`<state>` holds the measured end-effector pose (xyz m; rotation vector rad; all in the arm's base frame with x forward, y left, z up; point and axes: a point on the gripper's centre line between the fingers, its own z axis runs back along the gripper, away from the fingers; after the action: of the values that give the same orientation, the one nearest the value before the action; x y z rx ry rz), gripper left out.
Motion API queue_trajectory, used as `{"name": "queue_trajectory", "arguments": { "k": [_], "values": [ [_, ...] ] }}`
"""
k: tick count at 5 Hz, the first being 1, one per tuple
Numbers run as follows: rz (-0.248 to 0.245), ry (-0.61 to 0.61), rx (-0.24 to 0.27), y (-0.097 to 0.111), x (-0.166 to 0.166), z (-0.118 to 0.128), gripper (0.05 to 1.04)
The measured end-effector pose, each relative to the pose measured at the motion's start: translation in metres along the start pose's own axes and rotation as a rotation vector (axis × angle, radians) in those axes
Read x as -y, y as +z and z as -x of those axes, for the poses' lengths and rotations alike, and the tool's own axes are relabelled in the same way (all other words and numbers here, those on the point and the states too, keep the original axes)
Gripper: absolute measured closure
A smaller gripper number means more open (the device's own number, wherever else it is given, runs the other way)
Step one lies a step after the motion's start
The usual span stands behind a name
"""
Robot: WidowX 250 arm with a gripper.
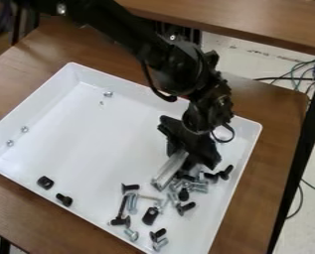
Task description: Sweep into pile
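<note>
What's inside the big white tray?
Black screws and silver screws lie in the white tray, mostly near the gripper and pale bar. Anything right under the gripper or bar is covered, so I can't tell.

The black arm (123, 27) enters at the upper left of the frame and slants down toward the right, to a rounded joint (180, 69) above and right of centre. From there the wrist (209, 106) turns more steeply downward. The gripper (190, 144) hangs below it, right of centre, its dark body tilted. A thin black cable (149, 84) loops beneath the arm.
</note>
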<state>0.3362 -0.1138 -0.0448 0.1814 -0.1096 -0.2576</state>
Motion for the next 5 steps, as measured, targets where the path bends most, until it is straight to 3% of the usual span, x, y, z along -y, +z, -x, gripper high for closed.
{"name": "queue_trajectory", "arguments": {
  "k": [3, 4, 5],
  "values": [
    [0.061, 0.000, 0.060, 0.026, 0.001, 0.012, 0.724],
    [0.024, 0.107, 0.072, 0.034, -0.022, 0.010, 0.724],
    [-0.052, 0.279, 0.013, 0.031, -0.066, 0.018, 0.724]
  ]
}}
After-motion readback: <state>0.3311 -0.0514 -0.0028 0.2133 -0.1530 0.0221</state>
